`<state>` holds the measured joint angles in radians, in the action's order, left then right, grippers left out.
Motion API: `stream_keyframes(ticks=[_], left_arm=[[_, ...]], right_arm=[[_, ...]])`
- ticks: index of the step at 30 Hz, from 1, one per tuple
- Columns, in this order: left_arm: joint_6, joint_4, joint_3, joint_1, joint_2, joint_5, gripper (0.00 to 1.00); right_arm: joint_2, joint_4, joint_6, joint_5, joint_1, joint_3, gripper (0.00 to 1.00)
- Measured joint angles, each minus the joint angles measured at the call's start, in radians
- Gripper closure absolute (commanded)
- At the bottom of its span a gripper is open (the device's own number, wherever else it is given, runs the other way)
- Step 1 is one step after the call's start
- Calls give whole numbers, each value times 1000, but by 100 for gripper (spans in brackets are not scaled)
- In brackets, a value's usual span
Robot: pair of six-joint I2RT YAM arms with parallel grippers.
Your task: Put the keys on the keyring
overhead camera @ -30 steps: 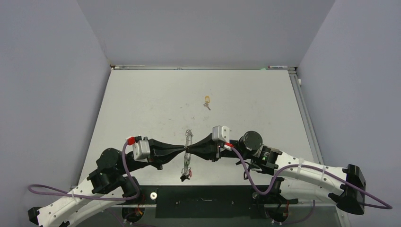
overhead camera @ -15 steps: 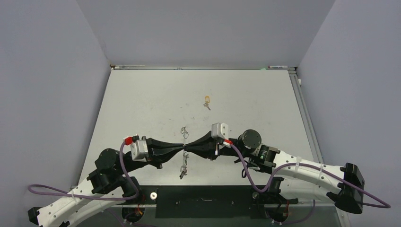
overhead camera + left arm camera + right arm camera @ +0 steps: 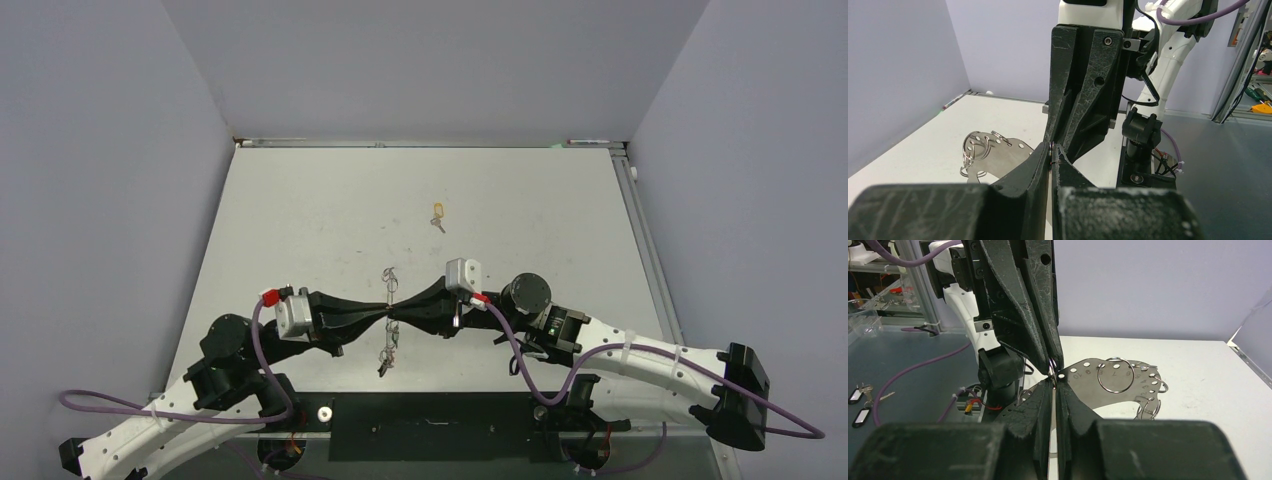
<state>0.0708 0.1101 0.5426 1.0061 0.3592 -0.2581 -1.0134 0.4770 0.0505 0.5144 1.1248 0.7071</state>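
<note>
Near the desk's (image 3: 300, 220) front edge, my left tool (image 3: 386, 314) and right tool (image 3: 395, 313) meet tip to tip, both with jaws together. They pinch near the middle of a hole-punched metal plate (image 3: 1083, 387). I can't tell whether each grips the plate or the small ring there. Keyring (image 3: 1116, 392) sits on the plate, just right of my right tool's tips in the right wrist view. One yellow-tagged key (image 3: 437, 215) lies farther back on the desk, well apart from both tools.
</note>
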Motion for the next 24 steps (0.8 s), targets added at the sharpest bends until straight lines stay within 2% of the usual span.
stream_keyframes(ticks=[7, 9, 12, 15, 18, 24], left_arm=[[-4, -1, 0, 0, 0, 0, 100], [-8, -5, 0, 0, 0, 1, 89], [-21, -24, 5, 2, 0, 4, 66], [-31, -51, 8, 7, 0, 3, 54], [-36, -79, 12, 7, -2, 4, 47], [-74, -188, 50, 7, -31, 21, 29]], right_arm=[[0, 1, -11, 11, 0, 0, 95], [0, 0, -34, 16, 0, 0, 95], [4, -10, -78, 16, 0, 0, 95], [5, -30, -133, 8, 2, 0, 95], [5, -53, -196, -21, 15, -2, 95], [3, -124, -353, -182, 121, -3, 95]])
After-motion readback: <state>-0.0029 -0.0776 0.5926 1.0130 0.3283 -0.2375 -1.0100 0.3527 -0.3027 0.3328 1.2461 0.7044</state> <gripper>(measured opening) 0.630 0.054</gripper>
